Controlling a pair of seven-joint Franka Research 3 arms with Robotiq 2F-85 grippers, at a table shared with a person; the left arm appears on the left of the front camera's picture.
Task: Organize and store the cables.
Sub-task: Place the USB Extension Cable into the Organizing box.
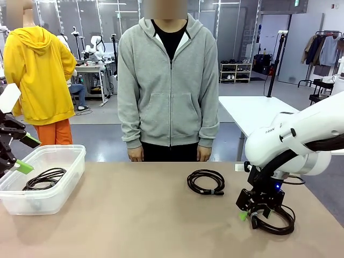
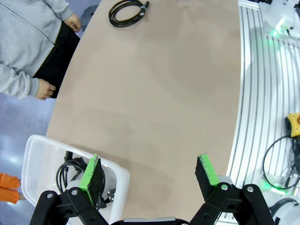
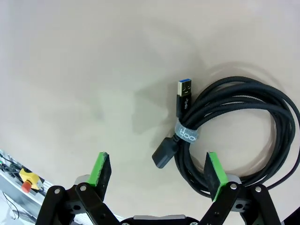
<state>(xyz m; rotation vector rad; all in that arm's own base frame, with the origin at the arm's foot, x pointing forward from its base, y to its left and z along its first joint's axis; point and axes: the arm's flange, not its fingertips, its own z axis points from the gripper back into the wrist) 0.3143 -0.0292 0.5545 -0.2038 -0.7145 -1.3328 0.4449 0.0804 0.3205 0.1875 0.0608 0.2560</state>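
Note:
Three cables show as tied black coils. One cable lies inside the clear plastic bin at the table's left, where my left gripper hangs open above the bin's near end. In the left wrist view that gripper is empty, with the bin and its cable under the left finger. A second cable rests mid-table. At the front right, my right gripper stands open low over the third cable. The right wrist view shows the gripper beside this cable and its USB plug.
A person in a grey hoodie stands at the far edge with hands hanging at the sides. Another person in yellow stands behind at left. Bare tabletop lies between the bin and the coils.

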